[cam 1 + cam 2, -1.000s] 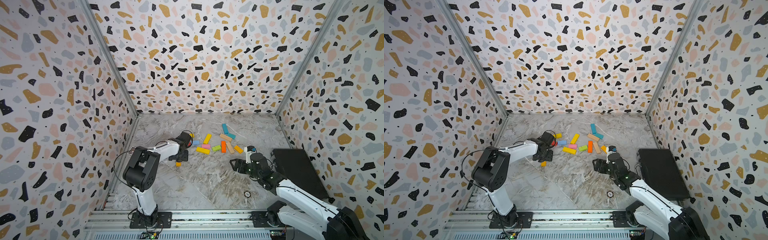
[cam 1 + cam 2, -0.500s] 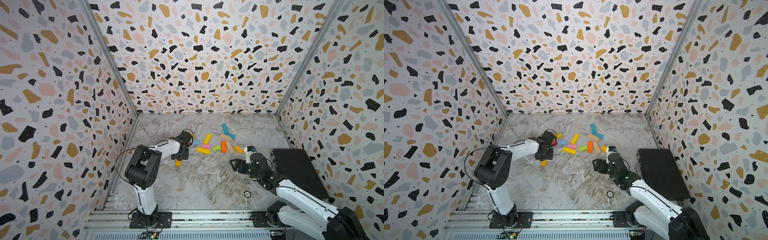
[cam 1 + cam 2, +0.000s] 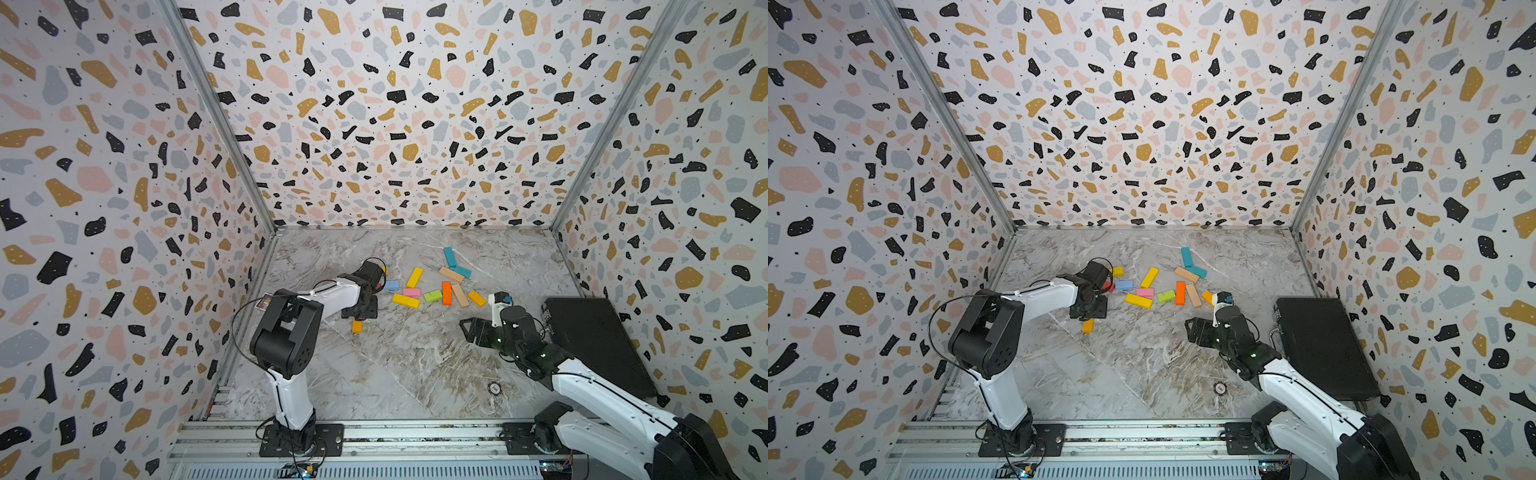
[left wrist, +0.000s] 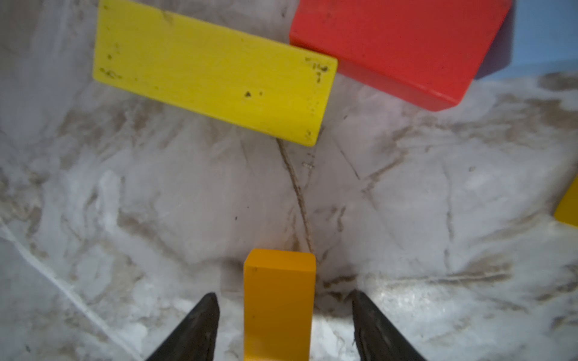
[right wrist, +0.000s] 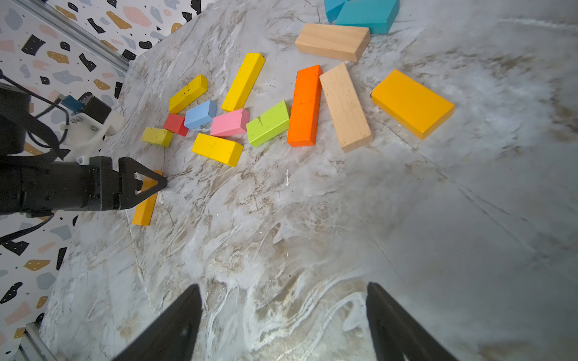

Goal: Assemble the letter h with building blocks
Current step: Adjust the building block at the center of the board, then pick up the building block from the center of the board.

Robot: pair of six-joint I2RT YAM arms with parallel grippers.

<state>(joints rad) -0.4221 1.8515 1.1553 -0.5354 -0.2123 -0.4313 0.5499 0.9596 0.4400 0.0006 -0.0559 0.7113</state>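
Left pincer point(image 4: 284, 294) (astride orange bar point(image 4: 279, 312)) narrower

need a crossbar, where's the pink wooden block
In a top view the pink wooden block lies in the left half of the block pile, between the light blue wooden block and the green wooden block.

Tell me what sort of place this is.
Probably a robot test cell, not a home: patterned walls box in a marble-look tabletop, the left arm and right arm are bolted to a metal rail, and coloured building blocks lie scattered.
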